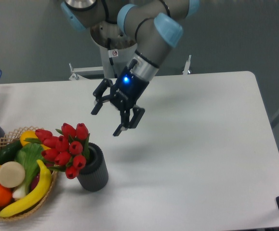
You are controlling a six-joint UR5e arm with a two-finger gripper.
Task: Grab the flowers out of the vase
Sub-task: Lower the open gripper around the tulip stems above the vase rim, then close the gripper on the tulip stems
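The hand (107, 118) hangs in the air with its fingers spread and nothing in them, up and to the right of the flowers (64, 147), which sit in the vase (94, 168) near the front left of the worktop (206, 144), right against the wicker basket (31, 202) of fruit. The risk I see is the vase: it looks light and stands close to the basket, so a sideways pull could tip it or drag it along, and a grab at the heads could crush the blooms. The bunch leans left out of the mouth, heads toward the basket, its long axis tilted well off upright; the stems are hidden inside the vase.
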